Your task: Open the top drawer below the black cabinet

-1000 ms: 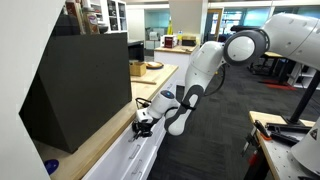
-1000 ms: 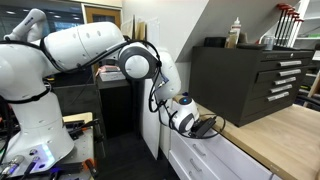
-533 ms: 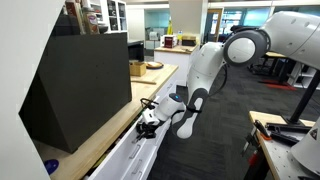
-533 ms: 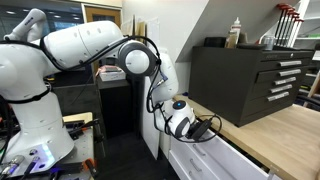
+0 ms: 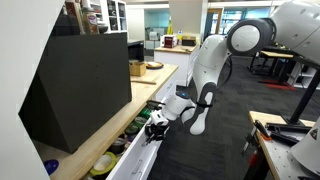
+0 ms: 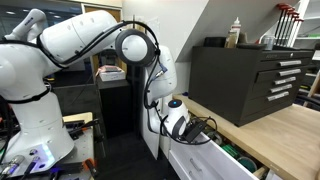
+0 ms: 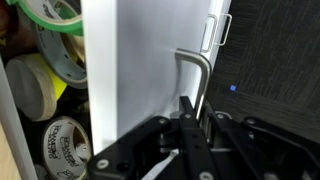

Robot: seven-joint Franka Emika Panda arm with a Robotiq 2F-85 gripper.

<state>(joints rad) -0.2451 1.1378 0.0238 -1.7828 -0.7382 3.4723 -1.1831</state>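
The black cabinet (image 5: 80,85) stands on a wooden countertop and shows in both exterior views (image 6: 245,80). The top drawer (image 5: 135,160) below it is pulled partly out, and it also shows in an exterior view (image 6: 205,160). Its white front fills the wrist view (image 7: 140,70), with tape rolls (image 7: 55,80) inside. My gripper (image 5: 155,128) is at the drawer front, also seen in an exterior view (image 6: 200,128). In the wrist view the gripper (image 7: 187,115) is shut on the slim metal handle (image 7: 197,62).
A small cardboard box (image 5: 137,68) sits on the countertop (image 5: 105,135) beyond the cabinet. A blue object (image 5: 52,166) lies near the cabinet's slanted side. Bottles (image 6: 236,32) stand on top of the cabinet. More white drawer fronts (image 6: 190,170) lie below.
The gripper has moved away from the counter with the handle. The top drawer has slid out, and the tape rolls inside now show.
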